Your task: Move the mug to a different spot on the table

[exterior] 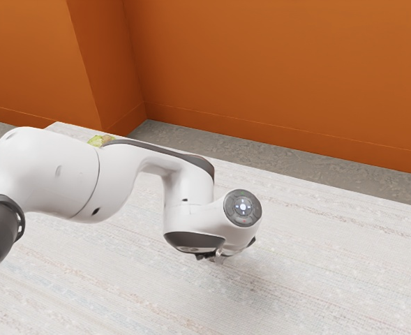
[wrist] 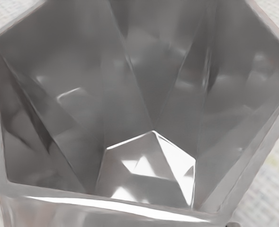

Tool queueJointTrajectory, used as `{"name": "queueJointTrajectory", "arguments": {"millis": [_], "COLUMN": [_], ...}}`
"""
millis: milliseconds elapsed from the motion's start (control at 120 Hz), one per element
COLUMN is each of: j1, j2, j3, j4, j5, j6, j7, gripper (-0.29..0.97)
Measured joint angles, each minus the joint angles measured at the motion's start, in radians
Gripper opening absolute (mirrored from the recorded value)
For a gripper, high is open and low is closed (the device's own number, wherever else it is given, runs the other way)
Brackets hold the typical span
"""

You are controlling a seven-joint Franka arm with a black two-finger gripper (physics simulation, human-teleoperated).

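The gripper hangs low at the exterior frame's lower centre, its grip state unreadable; the mug sits directly under the hand. An off-centre descent could strike the rim and tip it on the table.

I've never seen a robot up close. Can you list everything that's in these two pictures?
mug: one, grey with a faceted inside, directly under the robot's hand, seen from above through its open mouth.
table: one, pale whitish-grey with a woven look, across the lower part of the exterior view.
small object: one, yellow-green, at the table's far edge behind the arm; mostly hidden, so I cannot tell what it is.
floor: grey strip between the table and the walls.
walls: orange, behind the table.
arm: one, white with dark grey joints, coming in from the exterior view's left.
gripper: one, black, under the hand, low over the table.
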Motion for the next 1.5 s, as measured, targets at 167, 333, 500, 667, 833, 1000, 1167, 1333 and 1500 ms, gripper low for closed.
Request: {"name": "queueJointTrajectory", "arguments": {"millis": [167, 333, 500, 667, 833, 1000, 1167, 1333, 1500], "j1": [-0.006, -0.014, -0.021, -0.02, -0.019, -0.018, -0.018, -0.019, -0.02], "j2": [0.0, -0.001, -0.002, -0.004, -0.007, -0.009, -0.012, -0.012, -0.024], "j3": [0.0, 0.0, 0.0, 0.0, 0.0, 0.0, 0.0, 0.0, 0.0], "j4": [-0.003, -0.018, -0.021, -0.02, -0.02, -0.02, -0.019, -0.019, -0.017], "j5": [0.001, 0.002, 0.002, 0.002, 0.002, 0.002, 0.002, 0.001, 0.003], "j6": [0.0, -0.001, -0.002, -0.003, -0.005, -0.007, -0.01, -0.012, -0.015], "j7": [-0.003, -0.005, -0.005, -0.003, -0.002, -0.001, 0.0, 0.0, 0.0], "gripper": [0.41, 0.4, 0.35, 0.3, 0.25, 0.19, 0.12, 0.06, 0.05]}}
